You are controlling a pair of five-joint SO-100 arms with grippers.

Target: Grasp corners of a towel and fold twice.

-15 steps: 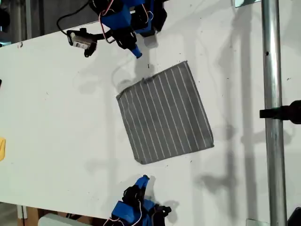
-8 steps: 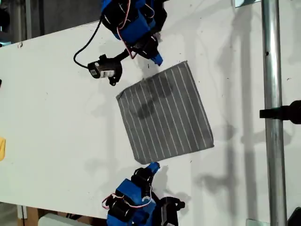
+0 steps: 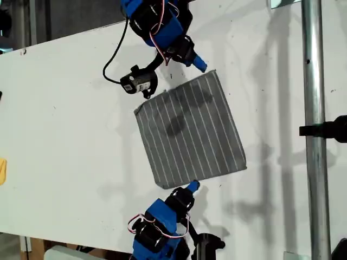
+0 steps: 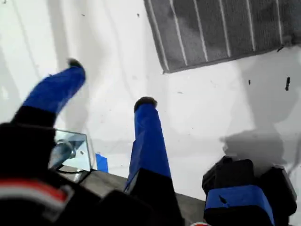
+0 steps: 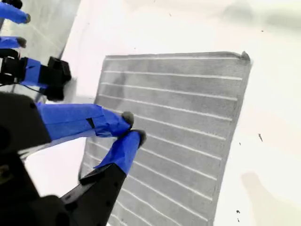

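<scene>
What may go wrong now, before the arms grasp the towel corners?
My first gripper is open, but the nearest corner of the towel lies beside its gap: closing may miss it. My second gripper looks shut over the towel's edge: lowering so may push and wrinkle the cloth.

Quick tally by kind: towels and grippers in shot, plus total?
Striped grey towel: 1
Blue grippers: 2 (my first gripper, jaws open; my second gripper, jaws closed)
Total: 3
</scene>
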